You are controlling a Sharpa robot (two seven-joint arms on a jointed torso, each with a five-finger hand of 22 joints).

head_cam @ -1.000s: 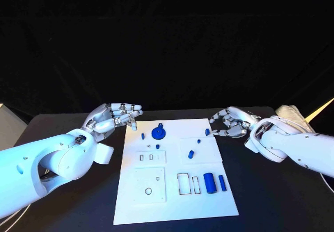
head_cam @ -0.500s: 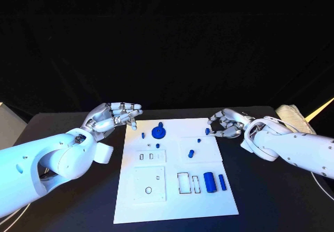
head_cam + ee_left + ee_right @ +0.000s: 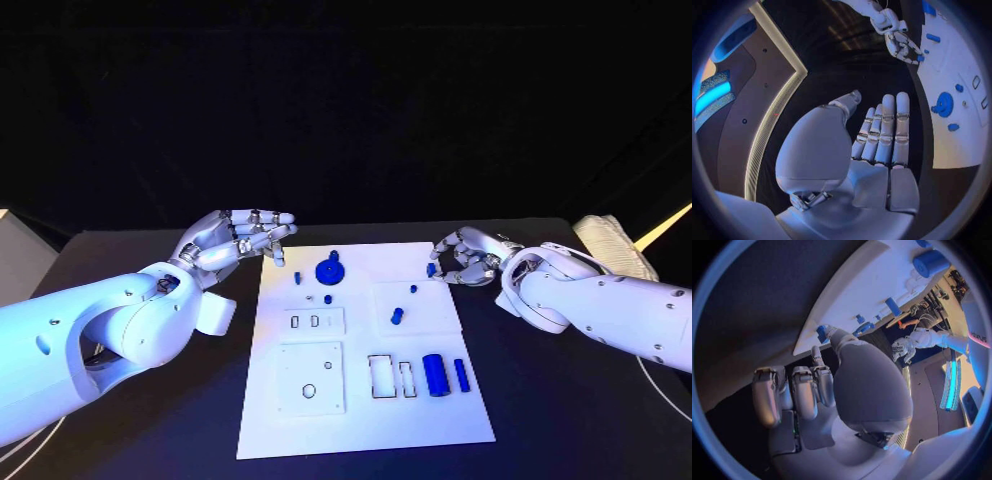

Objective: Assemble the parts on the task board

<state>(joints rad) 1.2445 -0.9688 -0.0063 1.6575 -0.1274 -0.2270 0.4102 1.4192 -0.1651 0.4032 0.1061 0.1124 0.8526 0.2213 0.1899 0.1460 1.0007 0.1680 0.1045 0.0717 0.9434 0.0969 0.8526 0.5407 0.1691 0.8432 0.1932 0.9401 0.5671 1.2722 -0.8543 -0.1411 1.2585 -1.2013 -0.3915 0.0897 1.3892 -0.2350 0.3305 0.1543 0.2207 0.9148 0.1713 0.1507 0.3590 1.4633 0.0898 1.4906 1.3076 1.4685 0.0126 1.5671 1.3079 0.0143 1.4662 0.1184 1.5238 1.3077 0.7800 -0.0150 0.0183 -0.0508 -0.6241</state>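
Observation:
The white task board point(image 3: 361, 410) lies mid-table. On it are a blue gear point(image 3: 329, 270), small blue pegs point(image 3: 395, 316) and a blue cylinder point(image 3: 433, 376) beside a blue bar point(image 3: 462, 375). A small blue part point(image 3: 430, 269) stands at the board's far right edge. My right hand point(image 3: 464, 258) curls around that part from the right, and its thumb tip point(image 3: 831, 335) touches the part point(image 3: 821, 332). My left hand point(image 3: 238, 238) hovers over the board's far left corner, fingers nearly straight and holding nothing. In the left wrist view its fingers point(image 3: 882, 135) lie straight beside the board point(image 3: 954, 140).
Recessed plates with slots point(image 3: 313, 323) and a hole point(image 3: 309, 392) sit on the board's left half, and open rectangular slots point(image 3: 382, 378) lie beside the cylinder. A pale cloth-like object point(image 3: 613, 240) lies at the table's far right. Black table surrounds the board.
My right hand has moved left to the small blue part at the board's edge and its fingers now reach it. The part and my left hand have stayed put.

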